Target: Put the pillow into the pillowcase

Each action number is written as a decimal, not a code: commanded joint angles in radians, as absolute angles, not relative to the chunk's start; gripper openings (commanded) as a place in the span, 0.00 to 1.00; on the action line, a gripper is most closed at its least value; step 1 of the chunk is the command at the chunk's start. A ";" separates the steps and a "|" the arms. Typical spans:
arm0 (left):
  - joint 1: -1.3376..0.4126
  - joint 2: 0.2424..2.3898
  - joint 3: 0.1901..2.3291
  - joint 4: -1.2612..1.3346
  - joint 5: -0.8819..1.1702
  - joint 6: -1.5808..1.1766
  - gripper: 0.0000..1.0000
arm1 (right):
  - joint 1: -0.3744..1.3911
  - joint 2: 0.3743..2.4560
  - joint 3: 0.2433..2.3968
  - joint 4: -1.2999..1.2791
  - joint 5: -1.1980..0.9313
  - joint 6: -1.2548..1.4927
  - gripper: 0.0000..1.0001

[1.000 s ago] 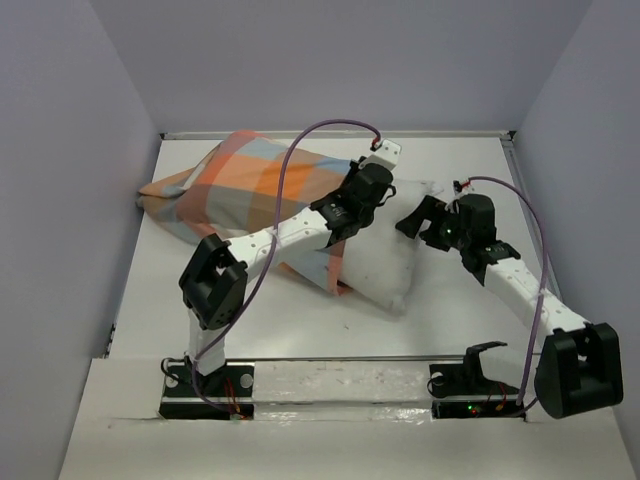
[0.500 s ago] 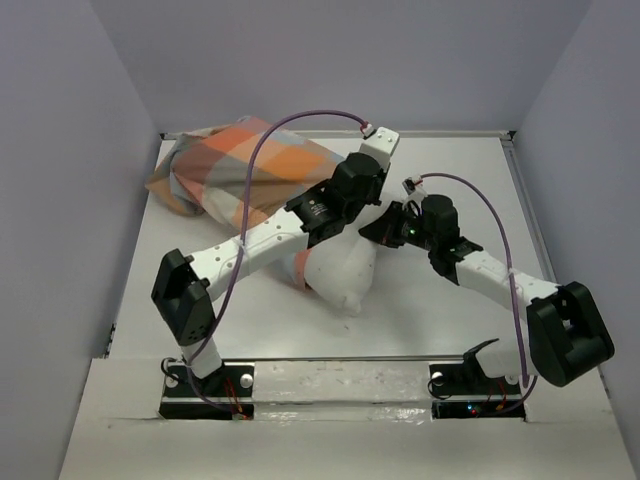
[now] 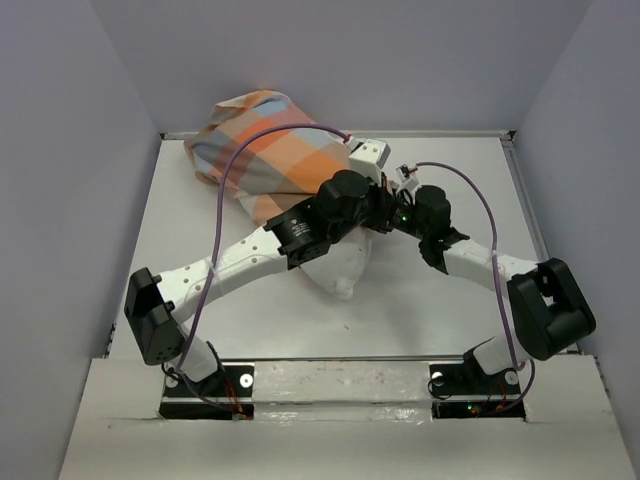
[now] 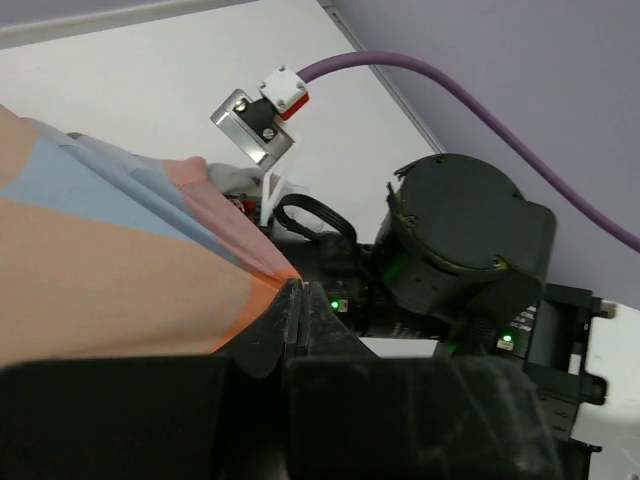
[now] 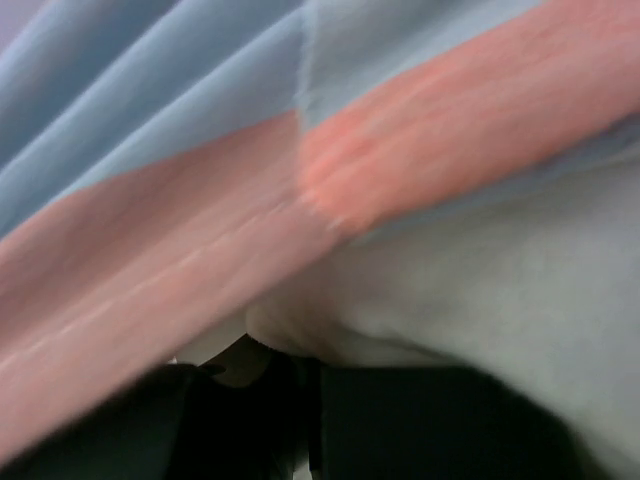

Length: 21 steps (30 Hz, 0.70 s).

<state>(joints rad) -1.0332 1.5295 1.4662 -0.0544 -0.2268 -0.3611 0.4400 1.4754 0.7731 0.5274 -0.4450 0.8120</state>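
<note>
The checked pillowcase (image 3: 255, 145) is bunched at the back left, against the rear wall. From its mouth the white pillow (image 3: 338, 268) sticks out toward the near side, partly under the left arm. In the left wrist view the left gripper (image 4: 297, 285) is shut on an orange edge of the pillowcase (image 4: 100, 270). In the right wrist view the right gripper (image 5: 300, 362) is shut on a fold of the pillow (image 5: 480, 280), with the pillowcase (image 5: 180, 230) lying just above it. Seen from above, both grippers meet at the case's mouth, left gripper (image 3: 375, 203) beside right gripper (image 3: 396, 214).
Purple cables (image 3: 225, 190) loop over both arms. Grey walls close the white table (image 3: 450, 300) in on the left, back and right. The right arm's wrist (image 4: 460, 240) sits close in front of the left gripper.
The right gripper has shut on the pillow. The right arm swung left and back. The pillowcase has bunched up against the rear wall and less of the pillow shows.
</note>
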 commanded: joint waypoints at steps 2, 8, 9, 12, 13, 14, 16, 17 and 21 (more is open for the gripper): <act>-1.187 1.528 1.574 0.114 -0.005 -0.488 0.00 | 0.449 1.563 0.835 0.765 -0.287 0.926 0.00; -1.224 1.603 1.707 0.095 0.051 -0.489 0.00 | 0.449 1.575 0.816 0.795 -0.264 0.948 0.00; -1.224 1.608 1.723 0.034 0.023 -0.432 0.14 | 0.449 1.539 0.807 0.793 -0.268 0.953 0.00; -1.227 1.554 1.624 -0.041 -0.223 -0.352 0.65 | 0.449 1.448 0.756 0.735 -0.226 0.918 0.00; -1.229 1.517 1.570 -0.052 -0.356 -0.336 0.83 | 0.440 1.418 0.752 0.663 -0.212 0.904 0.00; -1.229 1.432 1.505 -0.058 -0.420 -0.348 0.88 | 0.440 1.367 0.749 0.635 -0.197 0.888 0.00; -1.232 1.326 1.297 -0.037 -0.574 -0.367 0.89 | 0.402 1.330 0.727 0.592 -0.184 0.877 0.00; -1.233 1.218 1.225 -0.035 -0.619 -0.418 0.89 | 0.390 1.312 0.720 0.586 -0.201 0.876 0.00; -1.233 0.984 0.874 -0.008 -0.702 -0.523 0.81 | 0.322 1.292 0.689 0.571 -0.258 0.890 0.00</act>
<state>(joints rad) -1.2491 1.1778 1.1046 -0.0692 -0.4919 -0.4084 0.3817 1.3266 0.7136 0.5369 -0.2451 0.8936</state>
